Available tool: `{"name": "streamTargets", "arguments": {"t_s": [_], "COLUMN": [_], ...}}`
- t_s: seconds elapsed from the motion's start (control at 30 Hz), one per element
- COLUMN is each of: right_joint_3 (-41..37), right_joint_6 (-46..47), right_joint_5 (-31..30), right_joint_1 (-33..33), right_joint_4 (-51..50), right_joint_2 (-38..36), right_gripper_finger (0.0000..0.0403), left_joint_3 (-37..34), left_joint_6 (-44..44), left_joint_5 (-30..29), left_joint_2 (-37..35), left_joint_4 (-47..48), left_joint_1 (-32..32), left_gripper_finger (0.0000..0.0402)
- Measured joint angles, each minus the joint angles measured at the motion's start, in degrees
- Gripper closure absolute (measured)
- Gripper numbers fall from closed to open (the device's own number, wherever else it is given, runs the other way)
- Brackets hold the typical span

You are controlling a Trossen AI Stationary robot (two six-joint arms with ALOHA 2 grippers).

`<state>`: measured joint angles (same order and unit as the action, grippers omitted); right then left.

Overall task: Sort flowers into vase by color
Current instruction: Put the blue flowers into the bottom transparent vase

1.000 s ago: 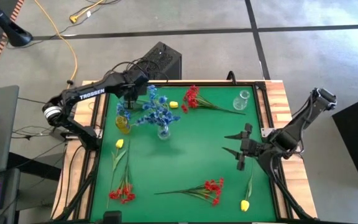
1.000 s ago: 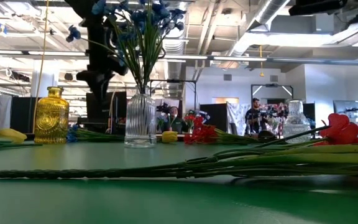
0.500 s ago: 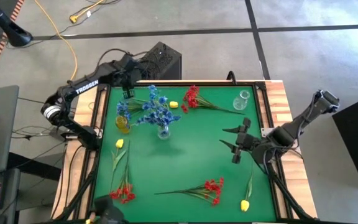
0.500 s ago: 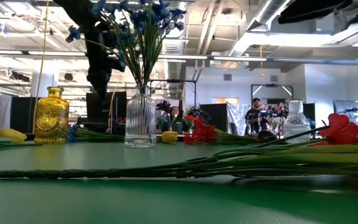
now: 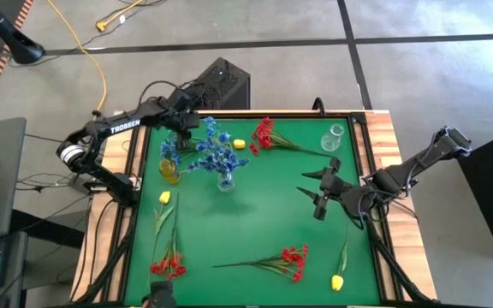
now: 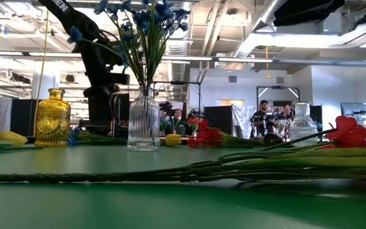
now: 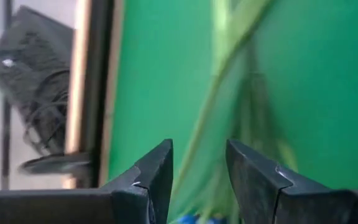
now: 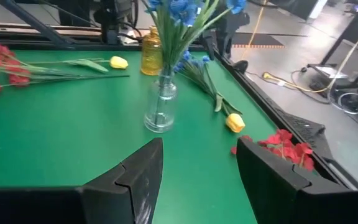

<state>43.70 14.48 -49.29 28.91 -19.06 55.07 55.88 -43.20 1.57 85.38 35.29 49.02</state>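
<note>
On the green mat (image 5: 255,222) lie thin-stemmed red, blue and yellow flowers (image 5: 285,259); both claws spread, empty.

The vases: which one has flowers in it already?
The clear ribbed vase in the middle of the mat holds the blue flowers. The yellow vase beside it and the clear vase at the far right corner hold none.

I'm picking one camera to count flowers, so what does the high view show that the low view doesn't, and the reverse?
Only the high view shows the yellow tulip near the front edge. Only the low view shows people in the room behind. Both show the yellow vase and the clear vase holding blue flowers.
</note>
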Motion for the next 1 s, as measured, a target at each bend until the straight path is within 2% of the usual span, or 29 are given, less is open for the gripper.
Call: {"name": "streamTargets", "arguments": {"t_s": [0.13,0.37,0.57,0.83,1.0], "right_joint_3": [0.0,0.0,0.0,0.0,0.0], "right_joint_6": [0.0,-3.8,-4.5,-4.5,-4.2], "right_joint_5": [0.1,0.1,0.5,1.4,1.5], "right_joint_1": [-0.2,-0.2,-0.2,-0.2,0.3], "right_joint_4": [0.3,2.4,2.0,3.1,5.5], "right_joint_2": [0.0,0.0,0.0,0.0,0.0], "right_gripper_finger": [0.0173,0.0173,0.0173,0.0173,0.0173], "left_joint_3": [-1.6,-0.3,0.2,0.1,0.1], "left_joint_6": [0.8,3.9,5.1,6.4,6.4], "left_joint_5": [0.6,-5.6,-4.5,-3.7,-3.9], "left_joint_2": [0.9,9.0,10.4,11.8,12.8], "left_joint_4": [-1.3,-3.1,-2.3,3.4,3.0], "left_joint_1": [-2.5,-5.3,-5.8,-6.3,-7.5], "left_gripper_finger": [0.0265,0.0265,0.0265,0.0266,0.0304]}}
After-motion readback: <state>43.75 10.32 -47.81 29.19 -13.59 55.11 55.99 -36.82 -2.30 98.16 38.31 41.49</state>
